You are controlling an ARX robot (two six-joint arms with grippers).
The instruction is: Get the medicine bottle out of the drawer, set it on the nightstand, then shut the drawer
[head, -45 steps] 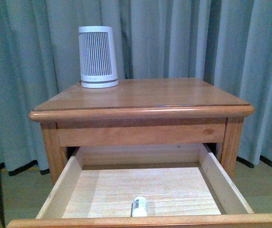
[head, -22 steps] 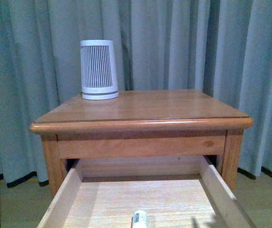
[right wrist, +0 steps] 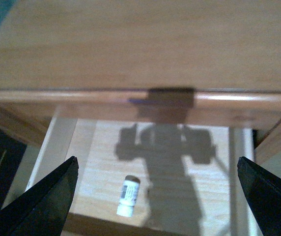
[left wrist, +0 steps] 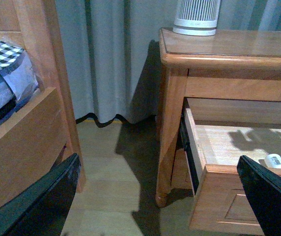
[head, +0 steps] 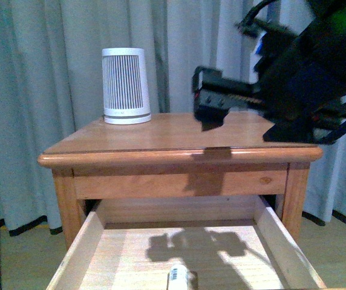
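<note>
Pale grey-green curtains hang behind the nightstand, and a wooden bed frame stands off to its side, well apart. The nightstand's upper drawer is pulled well out, its pale floor bare but for one item. The right arm reaches in above the nightstand's front edge and throws a shadow onto the drawer floor. The right gripper has its fingers spread wide and holds nothing. The left gripper hangs low beside the nightstand, equally spread and empty. A white ribbed cylinder stands upright at the nightstand's back corner, clear of the work.

The medicine bottle lies on its side in the drawer, near the front panel and about midway between the side walls, below the right gripper.

It looks light, stiff and smooth, so it would likely roll or slip if nudged. The safest hold seems to be across the labelled body, with the fingers closing on both long sides at once, rather than on the cap.
</note>
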